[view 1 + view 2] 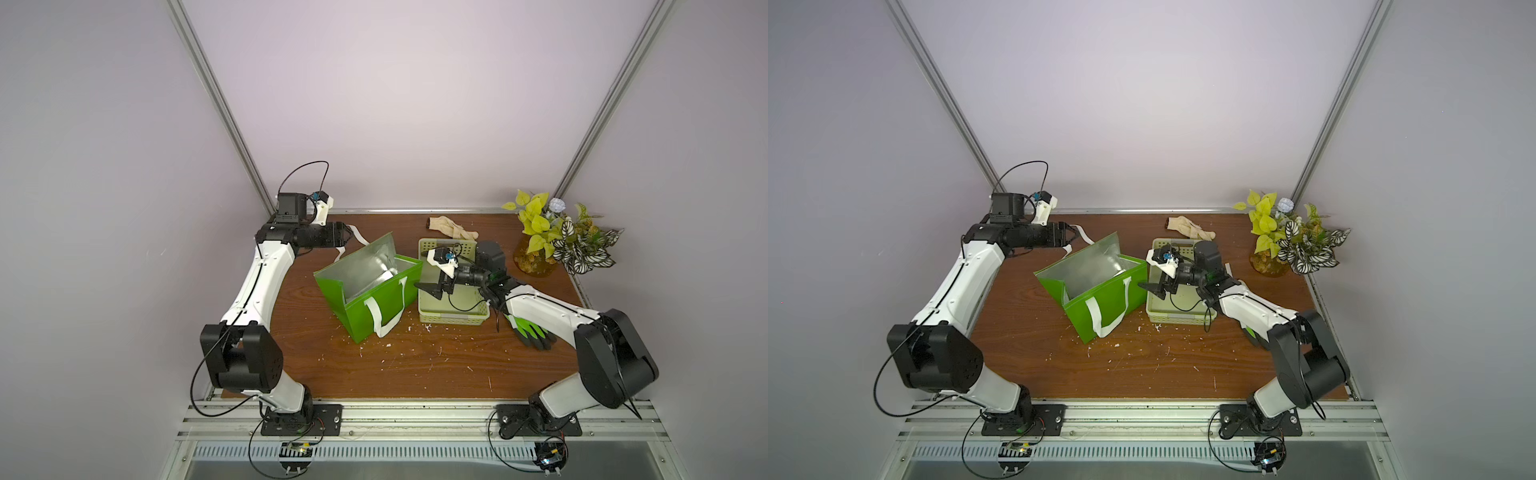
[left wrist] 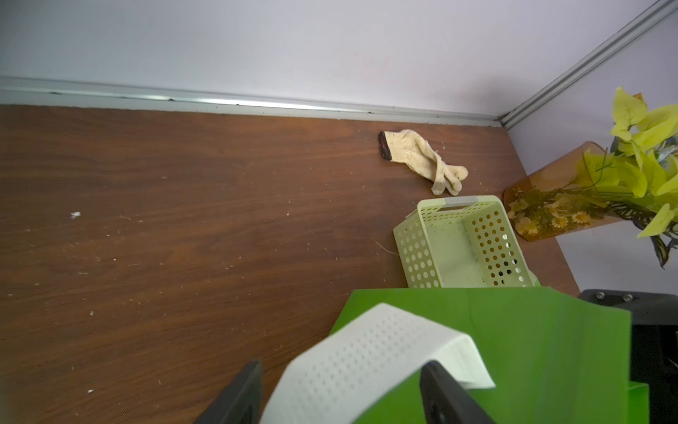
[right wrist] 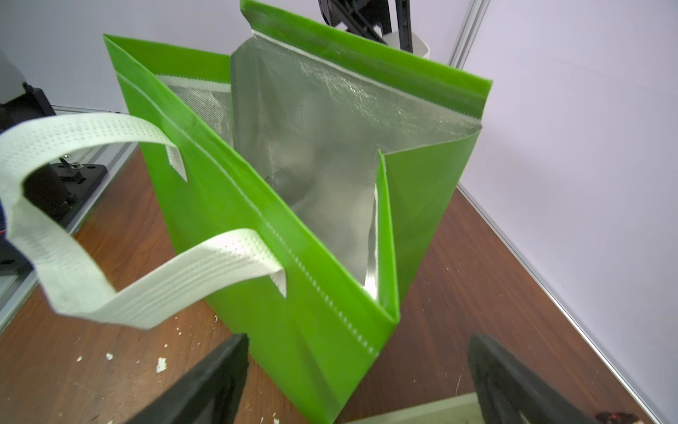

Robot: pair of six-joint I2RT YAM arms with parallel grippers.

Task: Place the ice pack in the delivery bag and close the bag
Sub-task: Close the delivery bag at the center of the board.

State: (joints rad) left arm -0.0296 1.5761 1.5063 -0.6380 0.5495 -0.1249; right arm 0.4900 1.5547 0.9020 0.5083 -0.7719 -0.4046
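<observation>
In both top views the delivery bag (image 1: 374, 307) stands open near the middle of the bench (image 1: 415, 365), foil lining showing. Low against the foil lies a pale patch that I take to be the ice pack (image 1: 388, 276), though it is too small to be sure. The left tool (image 1: 349, 237) is at the far left, level with the bag's far strap (image 1: 359, 241), which runs up to it. The right tool (image 1: 428, 290) hangs just right of the bag's rim, above the pale green basket (image 1: 453, 318), jaws wide and empty. A beige glove (image 1: 451, 228), a green-and-black glove (image 1: 532, 332) and a potted plant (image 1: 557, 237) lie apart from the work. In the left wrist view the far strap (image 2: 367, 352) loops between the left tool's (image 2: 341, 392) fingers (image 2: 440, 392), which stand apart; I cannot tell whether they pinch it or it merely hangs over them. The basket (image 2: 414, 249) holds nothing that shows. In the right wrist view the right tool (image 3: 359, 385) is spread wide and holds nothing, facing the bag's (image 3: 293, 330) open mouth; the bottom looks pale and dull, and I cannot tell pack from lining. My judgement: the drop looks done, and the left tool is now closing to take hold of the strap.
</observation>
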